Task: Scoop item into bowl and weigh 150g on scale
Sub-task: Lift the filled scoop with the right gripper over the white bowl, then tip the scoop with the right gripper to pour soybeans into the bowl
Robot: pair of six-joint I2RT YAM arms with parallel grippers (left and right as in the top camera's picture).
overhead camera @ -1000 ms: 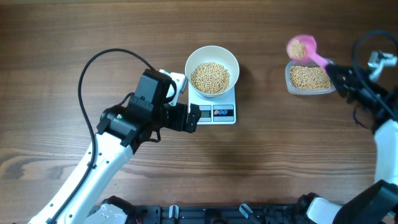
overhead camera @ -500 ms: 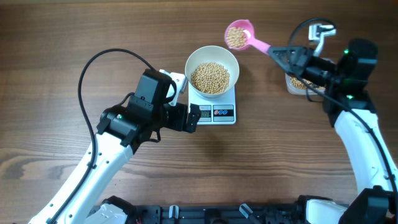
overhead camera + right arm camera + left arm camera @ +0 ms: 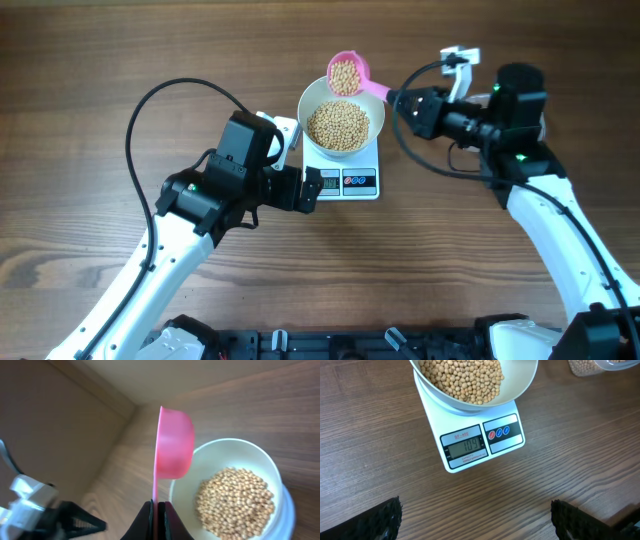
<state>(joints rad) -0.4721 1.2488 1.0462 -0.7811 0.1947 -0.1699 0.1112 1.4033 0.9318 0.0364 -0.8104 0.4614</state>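
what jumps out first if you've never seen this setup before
The pink scoop, loaded with beans and held by the right hand, hovers over the far rim of the white bowl. The bowl holds a mound of the same beans and sits on a small white scale mid-table. The left hand is open beside the scale.

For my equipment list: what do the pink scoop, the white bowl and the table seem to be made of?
The pink scoop looks like plastic: one even colour, thin moulded wall, soft sheen. The white bowl is smooth and plain with a faint gloss; glazed ceramic or plastic, I cannot tell. The table shows brown wood grain, matte; solid wood or laminate.
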